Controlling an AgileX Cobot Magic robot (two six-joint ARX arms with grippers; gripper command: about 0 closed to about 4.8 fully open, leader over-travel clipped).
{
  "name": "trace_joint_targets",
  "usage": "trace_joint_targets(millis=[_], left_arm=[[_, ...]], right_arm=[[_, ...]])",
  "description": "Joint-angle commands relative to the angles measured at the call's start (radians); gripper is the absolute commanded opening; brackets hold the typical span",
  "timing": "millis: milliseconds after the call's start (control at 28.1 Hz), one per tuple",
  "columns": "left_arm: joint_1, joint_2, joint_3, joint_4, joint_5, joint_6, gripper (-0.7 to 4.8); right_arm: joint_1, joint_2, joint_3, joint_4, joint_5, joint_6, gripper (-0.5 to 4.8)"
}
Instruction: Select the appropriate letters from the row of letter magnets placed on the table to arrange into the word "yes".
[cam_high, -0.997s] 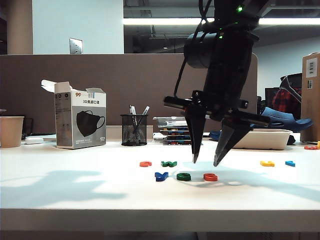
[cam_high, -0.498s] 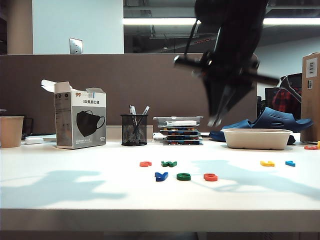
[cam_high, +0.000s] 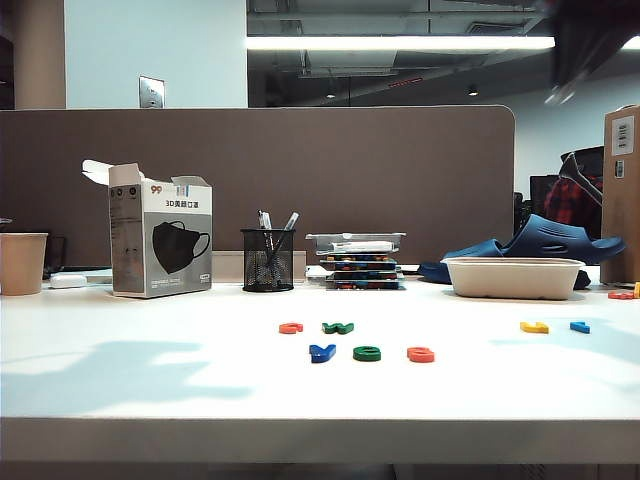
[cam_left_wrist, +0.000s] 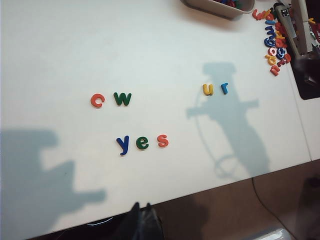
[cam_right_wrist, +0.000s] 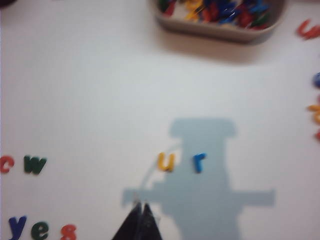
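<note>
On the white table (cam_high: 150, 385) a dark blue y (cam_high: 322, 352), a green e (cam_high: 367, 353) and an orange-red s (cam_high: 421, 354) lie side by side, reading "yes" (cam_left_wrist: 142, 143). Behind them rest an orange-red c (cam_high: 291, 327) and a green w (cam_high: 338, 327); a yellow u (cam_high: 534, 326) and a light blue r (cam_high: 580, 326) lie off to the right. My right gripper (cam_right_wrist: 140, 204) hangs shut and empty high above the table near the u (cam_right_wrist: 166, 161), a blur at the exterior view's upper right. My left gripper (cam_left_wrist: 141, 205) is shut and empty over the table's front edge.
A beige tray (cam_high: 513, 277) filled with spare letters stands at the back right, with more loose letters (cam_left_wrist: 275, 45) beyond it. A mask box (cam_high: 160, 240), a mesh pen cup (cam_high: 268, 260), a paper cup (cam_high: 22, 262) and stacked cases (cam_high: 355, 262) line the back.
My right gripper has lifted from just above the s, swung up and to the right, and closed its jaws on nothing. The letters and the left arm have stayed put.
</note>
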Motion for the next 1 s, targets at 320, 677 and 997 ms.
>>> trace_joint_targets(millis=[320, 677, 997], left_arm=[[0.001, -0.003, 0.004, 0.006, 0.0, -0.003, -0.05], [0.001, -0.003, 0.004, 0.024, 0.001, -0.003, -0.05], [0.001, -0.003, 0.004, 0.02, 0.001, -0.002, -0.05]], right_arm=[[-0.172, -0.183, -0.003, 0.001, 0.001, -0.073, -0.06], [-0.185, -0.423, -0.183, 0.067, 0.026, -0.085, -0.06], [-0.237, -0.646, -0.475, 0.15, 0.055, -0.092, -0.06]])
